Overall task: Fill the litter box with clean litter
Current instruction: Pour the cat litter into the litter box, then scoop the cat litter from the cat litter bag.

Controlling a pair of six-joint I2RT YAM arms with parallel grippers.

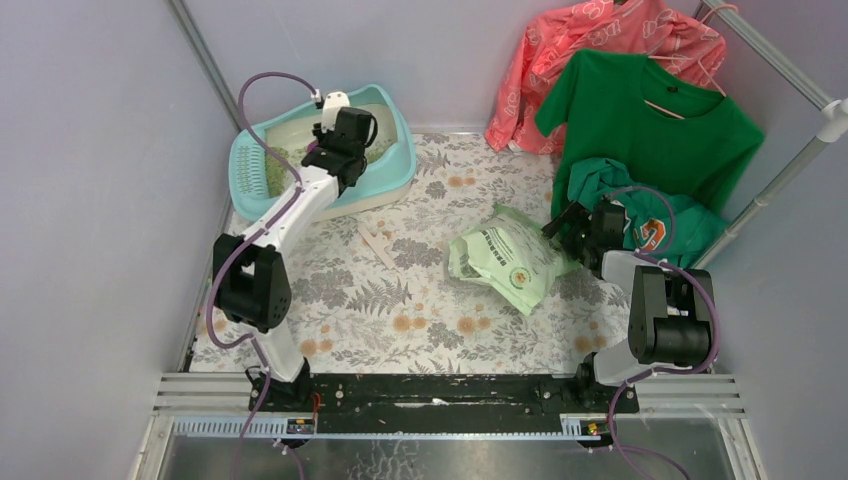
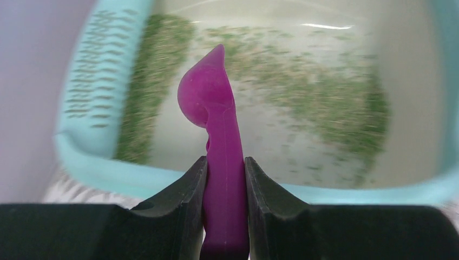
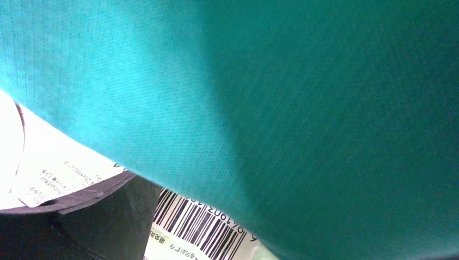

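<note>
The left gripper [image 2: 225, 165] is closed narrowly on the flat handle of a purple scoop [image 2: 214, 103], one black finger pressed to each side of it. The scoop's rounded bowl stands edge-on and points out over the litter box [image 2: 162, 181]. From above, this gripper [image 1: 345, 140] hangs over the middle of the litter box [image 1: 400, 165], which stands in the far left corner of the flowered table [image 1: 400, 310]. The clean litter [image 2: 335, 103] lies inside the box as a thin, patchy layer of green and beige granules. It is thickest in a band along the slotted turquoise grate at the box's left end and in a patch toward its right side, with bare cream floor between. The right gripper [image 1: 560, 225] is well to the right of the litter box and nearer the arm bases, with its jaws spread wide. Only one dark finger [image 3: 97, 216] shows in the wrist view, so whether it touches anything cannot be told. A crumpled light green printed bag [image 1: 510, 262] lies just on the litter-box side of that gripper. A teal garment [image 3: 325, 108] fills most of the right wrist view, above the bag's barcode. A green T-shirt [image 1: 650, 120] and a coral garment [image 1: 590, 40] hang farther right of the litter box.
</note>
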